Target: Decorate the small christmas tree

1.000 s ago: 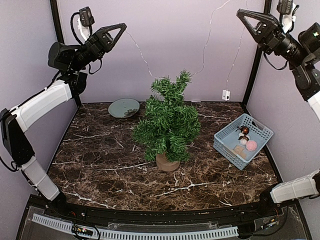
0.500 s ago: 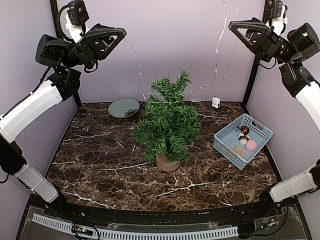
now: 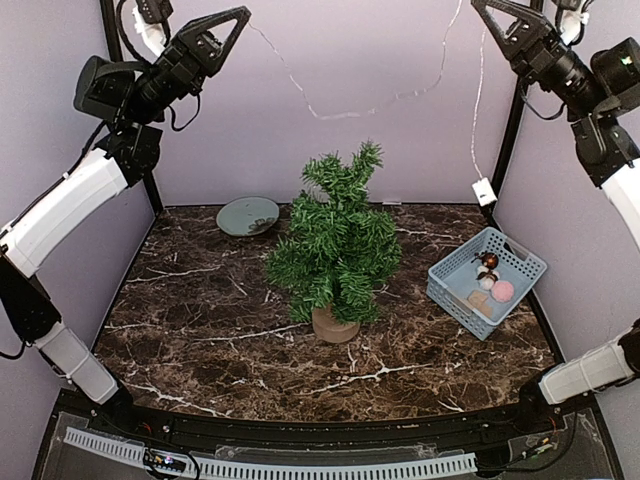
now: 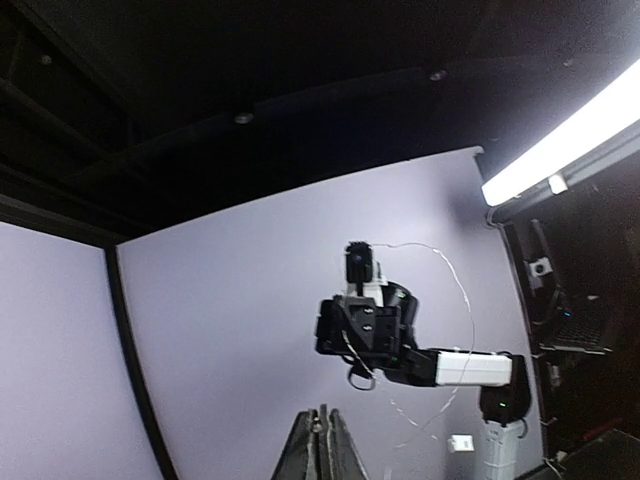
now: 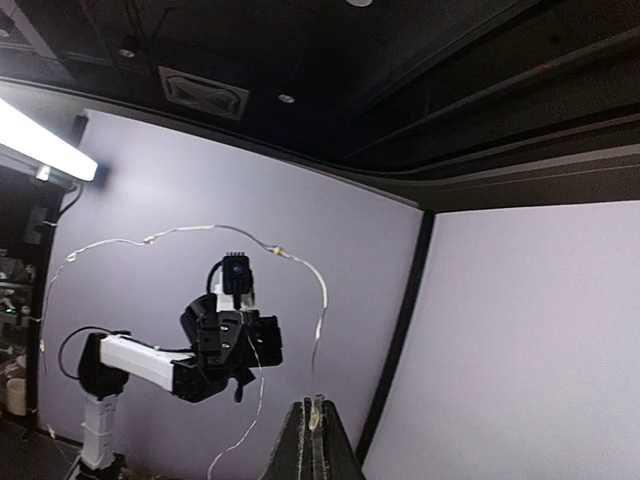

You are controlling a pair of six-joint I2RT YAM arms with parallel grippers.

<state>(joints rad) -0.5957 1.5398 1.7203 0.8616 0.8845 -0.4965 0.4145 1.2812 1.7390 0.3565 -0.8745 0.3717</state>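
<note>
- Two arms reach high at the back corners. The left gripper and right gripper each have their jaws pressed together on the wire, which sags between them.
- The tree stands upright mid-table on its stump, well below the wire and apart from it.
- A white box dangles from the wire's tail by the right post. It could swing and catch on the post or the basket as the wire comes down.
- The wire is thin. It may slip from a pinch, or snag a branch and tip the tree if it is pulled sideways.
- Uneven lowering would drape it off one side.
</note>
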